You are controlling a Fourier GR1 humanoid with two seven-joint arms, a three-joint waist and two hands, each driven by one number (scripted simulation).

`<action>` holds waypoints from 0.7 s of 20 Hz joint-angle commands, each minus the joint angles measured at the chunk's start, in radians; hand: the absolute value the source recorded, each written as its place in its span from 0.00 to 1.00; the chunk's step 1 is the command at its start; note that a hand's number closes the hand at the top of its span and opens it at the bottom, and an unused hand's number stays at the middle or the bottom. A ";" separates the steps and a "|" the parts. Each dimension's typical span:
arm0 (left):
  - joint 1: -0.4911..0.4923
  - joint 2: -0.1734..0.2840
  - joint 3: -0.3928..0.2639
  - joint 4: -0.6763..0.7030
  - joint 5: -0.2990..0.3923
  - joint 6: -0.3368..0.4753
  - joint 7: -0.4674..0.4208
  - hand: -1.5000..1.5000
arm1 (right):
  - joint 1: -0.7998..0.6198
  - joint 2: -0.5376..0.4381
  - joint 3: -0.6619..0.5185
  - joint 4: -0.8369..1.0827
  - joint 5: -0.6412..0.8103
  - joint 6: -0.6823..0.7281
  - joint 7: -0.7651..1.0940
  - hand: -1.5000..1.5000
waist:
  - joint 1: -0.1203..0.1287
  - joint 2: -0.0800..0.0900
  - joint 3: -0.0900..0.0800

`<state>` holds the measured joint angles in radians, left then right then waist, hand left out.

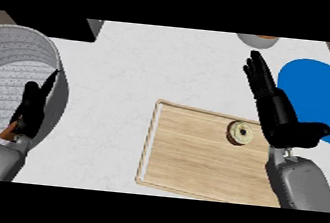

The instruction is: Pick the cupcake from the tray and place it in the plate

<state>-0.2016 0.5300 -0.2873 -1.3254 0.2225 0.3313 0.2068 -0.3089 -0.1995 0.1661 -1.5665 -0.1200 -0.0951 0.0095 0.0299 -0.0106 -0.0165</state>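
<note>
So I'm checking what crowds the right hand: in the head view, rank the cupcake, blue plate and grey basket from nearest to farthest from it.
From the right hand:
1. Cupcake, just to its left on the wooden tray.
2. Blue plate, on its right, about as close; too near to call.
3. Grey basket, far left.

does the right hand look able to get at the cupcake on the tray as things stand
Probably yes. The right hand is open, just right of the cupcake, which sits alone near the wooden tray's upper right corner. Nothing lies between them.
</note>
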 commanded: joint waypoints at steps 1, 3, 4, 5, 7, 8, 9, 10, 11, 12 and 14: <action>0.044 -0.035 0.012 -0.073 -0.037 0.026 -0.021 0.50 | -0.015 0.041 0.029 0.003 0.027 -0.007 0.045 1.00 | -0.023 0.009 0.017; 0.093 -0.039 0.048 -0.062 0.008 -0.035 -0.181 0.50 | -0.110 0.111 0.054 0.099 0.038 -0.071 0.145 1.00 | -0.009 0.013 0.015; 0.116 -0.054 0.042 -0.099 0.023 -0.056 -0.220 0.50 | -0.124 0.115 0.035 0.121 0.010 -0.062 0.169 1.00 | -0.006 0.013 0.014; 0.106 -0.049 0.059 -0.108 0.032 -0.069 -0.251 0.50 | -0.143 0.164 0.050 0.151 0.006 -0.090 0.206 1.00 | -0.003 0.015 0.014; 0.077 -0.039 0.032 -0.161 0.032 -0.061 -0.158 0.50 | -0.152 -0.175 0.139 0.168 0.344 -0.034 0.137 1.00 | -0.008 -0.002 -0.029; 0.110 -0.064 0.026 -0.149 0.042 -0.072 -0.202 0.50 | -0.132 -0.117 0.088 0.191 0.395 -0.196 0.106 1.00 | -0.026 0.014 0.001; 0.136 -0.069 0.042 -0.155 0.066 -0.087 -0.232 0.50 | -0.066 0.044 0.045 0.178 0.363 -0.371 0.065 0.00 | -0.028 0.012 0.012; 0.135 -0.069 0.037 -0.164 0.072 -0.114 -0.242 0.50 | -0.041 0.128 0.044 0.219 0.336 -0.413 0.002 0.00 | -0.018 0.017 0.016; 0.160 -0.106 0.028 -0.133 0.061 -0.100 -0.291 0.50 | -0.005 0.173 0.066 0.241 0.339 -0.438 -0.070 0.00 | -0.019 0.018 0.016; 0.127 -0.066 0.067 -0.111 0.081 -0.140 -0.275 0.50 | 0.010 0.193 0.131 0.255 0.356 -0.493 -0.101 0.00 | -0.020 0.017 0.016; 0.200 -0.088 0.063 -0.086 0.068 -0.155 -0.369 0.50 | 0.080 0.195 0.144 0.231 0.369 -0.488 -0.199 0.00 | -0.027 0.013 0.016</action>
<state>-0.0629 0.4569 -0.2448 -1.5246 0.2905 0.2188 -0.0523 -0.3159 -0.0638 0.2626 -1.3520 0.1926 -0.4733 -0.0523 0.0113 -0.0081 0.0138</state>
